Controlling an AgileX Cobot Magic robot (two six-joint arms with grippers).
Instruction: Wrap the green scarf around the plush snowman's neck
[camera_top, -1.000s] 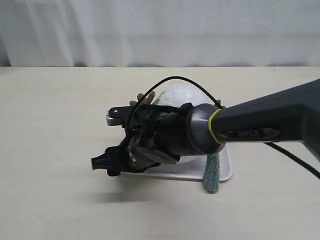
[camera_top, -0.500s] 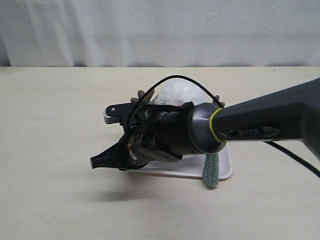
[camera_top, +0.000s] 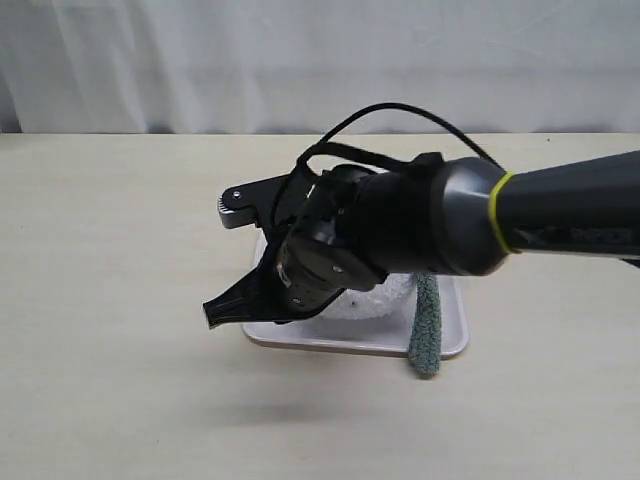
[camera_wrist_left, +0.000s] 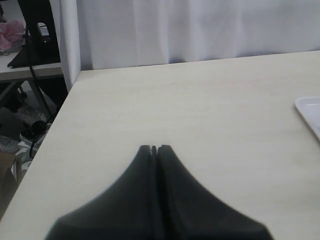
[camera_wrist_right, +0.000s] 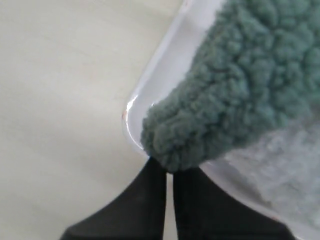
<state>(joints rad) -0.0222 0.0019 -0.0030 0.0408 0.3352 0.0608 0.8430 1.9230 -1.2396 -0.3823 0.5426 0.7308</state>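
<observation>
The table (camera_top: 110, 250) is bare and wide open to the left, near and far of the work. A white curtain (camera_top: 300, 60) closes off its far edge. In the left wrist view one side edge of the table drops off to cluttered floor and a dark stand.

The right arm (camera_top: 560, 215) reaches in from the right across the middle and covers most of the white tray (camera_top: 340, 338). Only the tray's near rim and right corner show.

The snowman (camera_top: 385, 295) sits in the tray, seen only as a patch of white fluff under the arm. Its head, neck and face are hidden.

One end of the scarf (camera_top: 427, 330) hangs over the tray's near right edge. Its middle is out of sight. The right wrist view shows another end at a tray corner.

The right gripper (camera_top: 213, 316) hangs above the tray's near left corner, jaws pressed together. That scarf end meets its tips, and I cannot tell whether it is pinched.

The left gripper (camera_wrist_left: 154, 148) is over bare table, jaws pressed together on nothing.
</observation>
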